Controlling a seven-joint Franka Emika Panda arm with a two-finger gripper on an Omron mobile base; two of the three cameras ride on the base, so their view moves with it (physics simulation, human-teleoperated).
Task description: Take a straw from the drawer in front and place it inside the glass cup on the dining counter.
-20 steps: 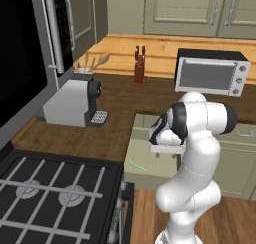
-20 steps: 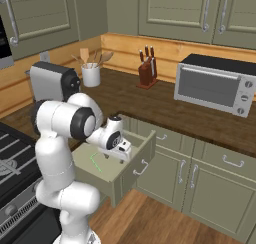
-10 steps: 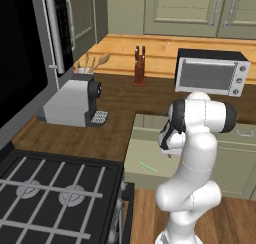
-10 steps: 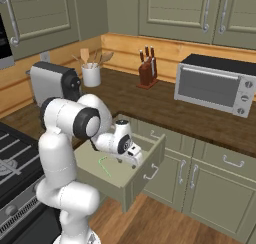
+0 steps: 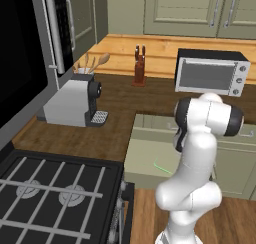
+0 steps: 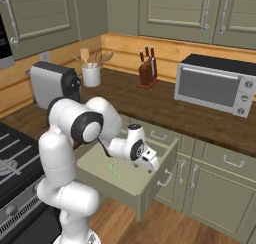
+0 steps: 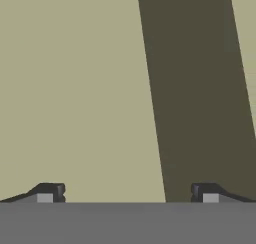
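Left base view: the drawer stands pulled out from the cabinet run, at about 6 o'clock from the knife block. The straw lies flat on the drawer floor as a thin green line, toward the drawer's near edge. The white arm rises in front of it and hides the drawer's right end. A coffee machine stands on the worktop at 9 o'clock from the drawer, and a toaster oven at 1 o'clock.

Right base view: the drawer is open, and the straw rests on its floor with the bent end toward the back. The gripper hangs over the drawer's front right part, at 3 o'clock from the straw and apart from it. A white holder with wooden spoons stands at 12 o'clock, beside the coffee machine.

Hand view: the two fingertips stand wide apart at the lower corners with nothing between them. Beyond them lie a pale green surface and a darker slanted band at 1 o'clock; the camera is too close to tell which drawer parts these are.
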